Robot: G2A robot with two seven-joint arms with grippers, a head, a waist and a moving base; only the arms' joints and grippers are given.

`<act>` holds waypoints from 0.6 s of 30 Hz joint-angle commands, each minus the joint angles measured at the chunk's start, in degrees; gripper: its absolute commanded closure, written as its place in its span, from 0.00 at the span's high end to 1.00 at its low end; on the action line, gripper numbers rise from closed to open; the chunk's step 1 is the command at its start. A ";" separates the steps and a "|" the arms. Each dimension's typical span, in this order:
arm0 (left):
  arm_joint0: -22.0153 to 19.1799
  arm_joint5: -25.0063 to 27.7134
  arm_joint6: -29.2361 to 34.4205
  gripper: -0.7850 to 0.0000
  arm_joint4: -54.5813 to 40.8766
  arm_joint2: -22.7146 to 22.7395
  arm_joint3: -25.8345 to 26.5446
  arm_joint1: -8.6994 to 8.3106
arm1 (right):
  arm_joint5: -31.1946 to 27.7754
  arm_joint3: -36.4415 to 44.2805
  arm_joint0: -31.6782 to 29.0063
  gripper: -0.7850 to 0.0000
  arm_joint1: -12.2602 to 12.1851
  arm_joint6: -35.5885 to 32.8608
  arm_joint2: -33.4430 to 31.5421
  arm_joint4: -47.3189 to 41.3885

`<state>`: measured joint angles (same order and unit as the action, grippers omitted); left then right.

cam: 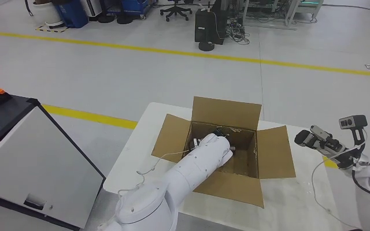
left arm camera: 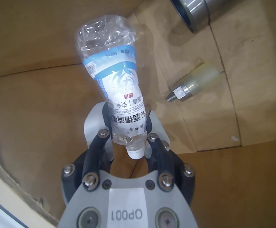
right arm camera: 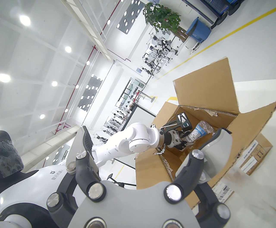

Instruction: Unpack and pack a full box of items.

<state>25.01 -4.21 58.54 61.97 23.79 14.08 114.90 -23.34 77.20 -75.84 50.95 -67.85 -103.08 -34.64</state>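
From above, your left arm (cam: 196,164) reaches down into the open cardboard box (cam: 225,144), which stands on the white table (cam: 144,150) with all four flaps folded out. The right gripper (cam: 304,137) hangs over the table just off the box's right flap, apart from it.

In the left wrist view, the left gripper (left arm camera: 127,121) is clamped on the clear plastic bottle (left arm camera: 112,82) at its narrow end near the white cap, with the crumpled base pointing away from the wrist. The bottle is inside the box, above the box floor (left arm camera: 43,108); you cannot tell from here whether its base touches the cardboard. Two more pieces lie on that floor: a metal fitting (left arm camera: 192,86) with a pale cylindrical body, and a steel cylinder (left arm camera: 194,15) at the far edge.

From the right wrist, the right gripper (right arm camera: 154,131) has its fingers spread wide with nothing between them. Beyond it you see the box (right arm camera: 204,86) and the left gripper (right arm camera: 183,138) inside it holding the bottle (right arm camera: 200,129).

By my reading you are mid-task — one item in hand, at least two others in the box. Whether this bottle is coming out or going in cannot be told from these frames, so count both the full unpack and the repack as unfinished.
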 commanded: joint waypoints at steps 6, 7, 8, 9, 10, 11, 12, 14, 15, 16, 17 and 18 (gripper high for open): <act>-0.43 2.83 0.38 0.00 0.59 -1.46 1.02 0.10 | 0.00 0.00 0.00 1.00 0.00 0.01 0.00 0.00; -0.63 3.50 0.47 0.00 0.69 -1.67 1.14 0.10 | 0.00 0.00 0.00 1.00 0.00 0.01 0.00 0.00; -0.87 3.94 0.64 0.00 1.15 -2.03 1.21 0.11 | 0.00 0.00 0.00 1.00 0.00 0.01 0.00 0.00; -1.04 4.30 0.82 0.00 1.31 -2.26 1.32 0.13 | 0.00 0.00 0.00 1.00 0.00 0.01 0.00 0.00; -1.23 4.76 1.03 0.00 1.24 -2.37 1.45 0.14 | 0.00 0.00 0.00 1.00 0.00 0.01 0.00 0.00; -1.50 5.35 1.27 0.00 1.52 -2.65 1.62 0.15 | 0.00 0.00 0.00 1.00 0.00 0.01 0.00 0.00; -1.68 5.96 1.60 0.00 1.93 -3.00 1.84 0.18 | 0.00 0.00 0.00 1.00 0.00 0.01 0.00 0.00; -2.10 7.77 1.92 0.00 1.40 -3.05 2.30 0.15 | 0.00 0.00 0.00 1.00 0.00 0.01 0.00 0.00; -2.40 8.62 2.29 0.00 1.85 -3.38 2.59 0.16 | 0.00 0.00 0.00 1.00 0.00 0.01 0.00 0.00; -2.59 9.45 2.49 0.00 1.65 -3.42 3.04 0.17 | 0.00 0.00 0.00 1.00 0.00 0.01 0.00 0.00; -2.96 10.13 2.86 0.00 1.87 -3.59 3.34 0.16 | 0.00 0.00 0.00 1.00 0.00 0.01 0.00 0.00; -3.15 10.83 3.47 0.00 2.35 -3.92 3.69 0.17 | 0.00 0.00 0.00 1.00 0.00 0.01 0.00 0.00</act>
<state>22.12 5.82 61.38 63.82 20.20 17.39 115.06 -23.34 77.20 -75.84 50.95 -67.85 -103.08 -34.64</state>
